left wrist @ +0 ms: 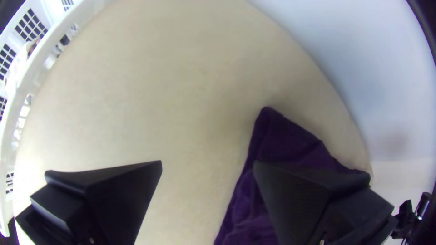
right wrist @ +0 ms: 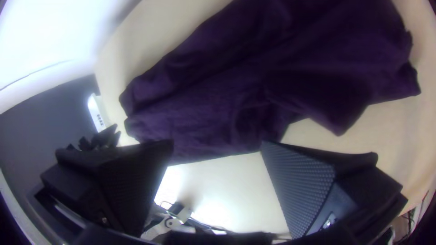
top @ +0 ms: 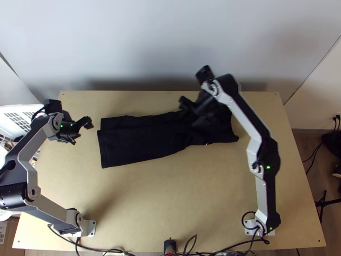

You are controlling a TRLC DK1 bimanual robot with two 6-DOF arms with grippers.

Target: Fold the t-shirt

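My left gripper [top: 81,131] stands open beyond the left end of the black t-shirt [top: 136,141], with bare table between them. The shirt lies as a long strip across the table's far half, layered at its left end and rumpled at its right. Over its right part hangs my right gripper [top: 192,114], also open, covering some of the cloth. In the left wrist view, the left gripper [left wrist: 208,163] has one finger over a corner of the shirt [left wrist: 290,140]. The right wrist view has the right gripper [right wrist: 217,144] apart above the creased shirt [right wrist: 227,86], nothing between its fingers.
A white plastic basket [top: 16,109] stands at the table's left edge. The wall [top: 149,51] rises behind the far edge. Bare wood [top: 170,192] spreads in front of the shirt, and cables [top: 230,246] run along the near edge.
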